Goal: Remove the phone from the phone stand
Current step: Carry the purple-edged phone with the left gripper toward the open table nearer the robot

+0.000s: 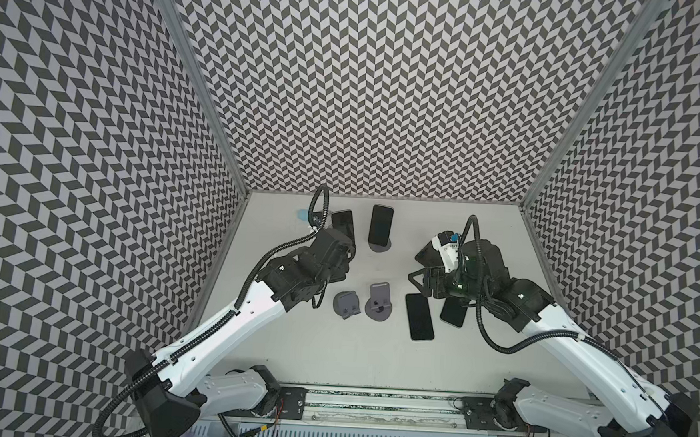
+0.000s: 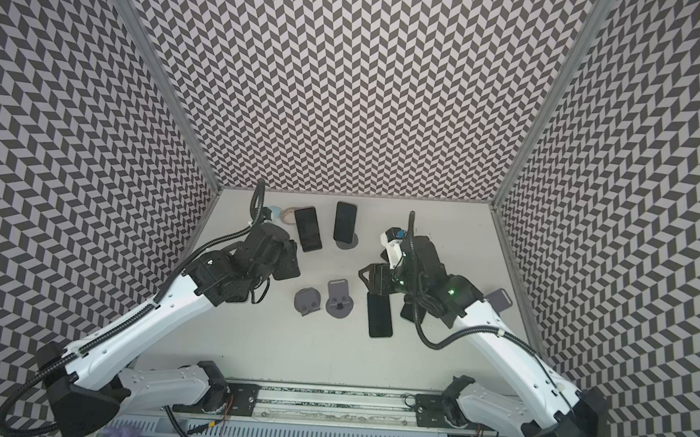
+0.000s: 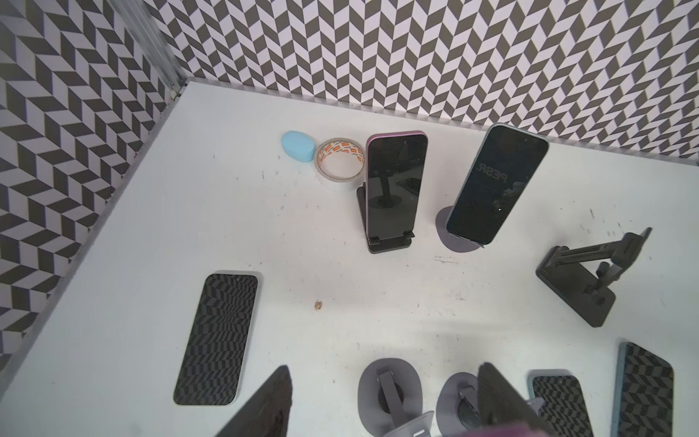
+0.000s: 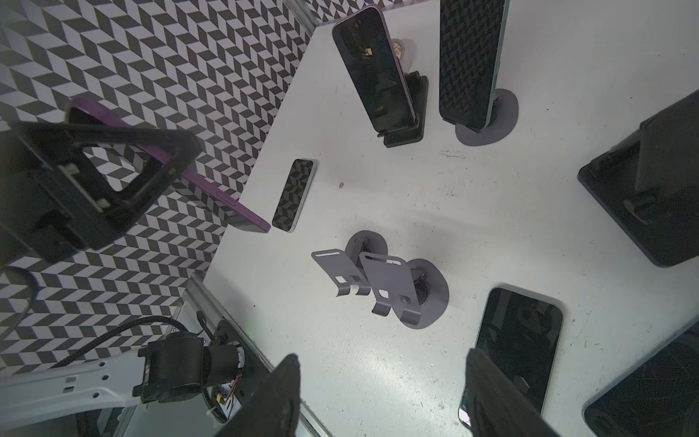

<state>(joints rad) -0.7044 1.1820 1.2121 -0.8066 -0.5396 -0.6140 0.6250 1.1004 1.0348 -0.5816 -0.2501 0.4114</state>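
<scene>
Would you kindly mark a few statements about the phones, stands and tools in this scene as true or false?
1. The left tool is empty. False: it is shut on the purple phone.
2. Two phones rest on stands near the back wall. True: the pink-rimmed phone and the pale-rimmed phone.
3. The grey stands in the middle of the table hold phones. False: both are empty.
4. The right tool holds nothing. True: its jaws stand apart with nothing between them.

Glossy phone [image 3: 495, 185], matt stand [image 3: 452, 240]
</scene>
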